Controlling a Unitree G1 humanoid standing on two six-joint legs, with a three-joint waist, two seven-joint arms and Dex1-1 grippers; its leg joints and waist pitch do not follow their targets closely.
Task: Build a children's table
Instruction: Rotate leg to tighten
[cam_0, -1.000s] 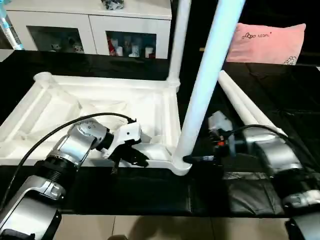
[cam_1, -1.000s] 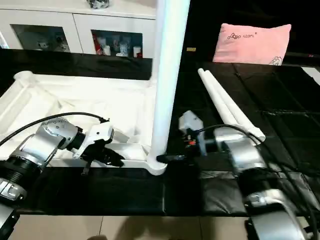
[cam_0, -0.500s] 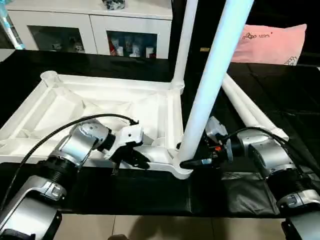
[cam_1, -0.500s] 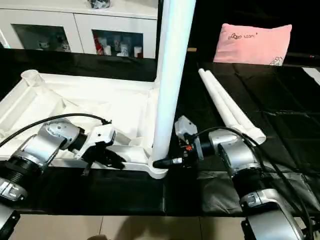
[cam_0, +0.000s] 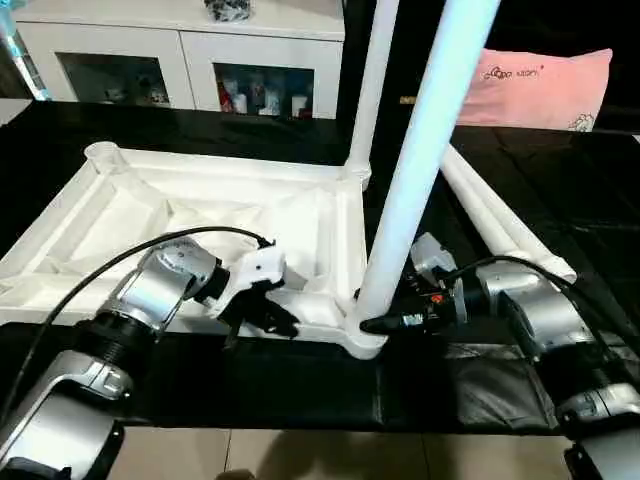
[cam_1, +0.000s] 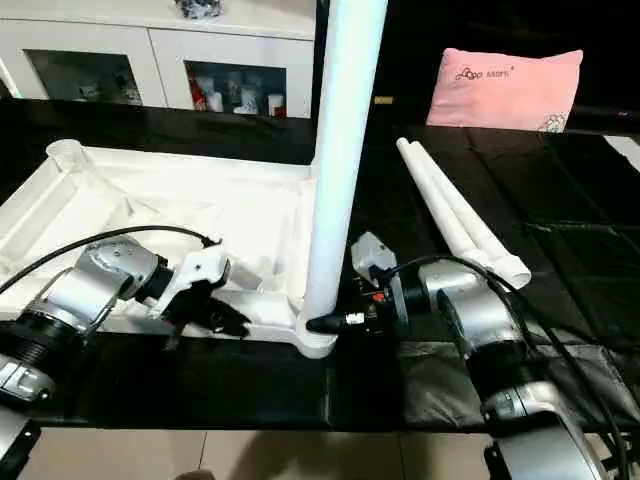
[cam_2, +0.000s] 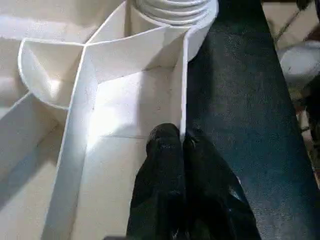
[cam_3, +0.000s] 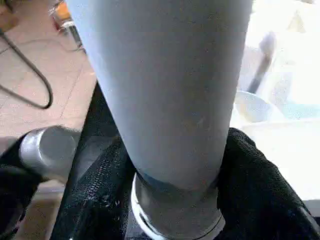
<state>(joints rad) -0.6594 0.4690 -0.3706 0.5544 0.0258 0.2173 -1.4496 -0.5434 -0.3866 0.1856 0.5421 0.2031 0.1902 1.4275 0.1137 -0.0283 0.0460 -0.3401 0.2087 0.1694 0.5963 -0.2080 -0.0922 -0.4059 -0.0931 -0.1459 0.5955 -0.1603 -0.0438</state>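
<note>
A: Nearest?
B: A black mat (cam_1: 250, 385) carries the upturned tabletop (cam_0: 200, 215). The left hand (cam_2: 175, 145) pinches its near rim; the right hand (cam_3: 172, 165) clasps the upright leg (cam_1: 335, 160) at its corner socket.
A: Beyond?
B: Two spare legs (cam_1: 450, 210), a pink pillow (cam_1: 505, 88), a white cabinet (cam_0: 170, 60).

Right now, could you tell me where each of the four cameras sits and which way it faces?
Left eye view: on the head, looking forward and down at the upturned tabletop; both silver forearms show.
Right eye view: beside it, same scene; two loose legs lie on the right.
Left wrist view: along the left gripper, pinching the tabletop's edge wall.
Right wrist view: along the right gripper, its fingers around the upright leg.
Shared: that leg in its near corner socket shows in both eye views and the right wrist view.
</note>
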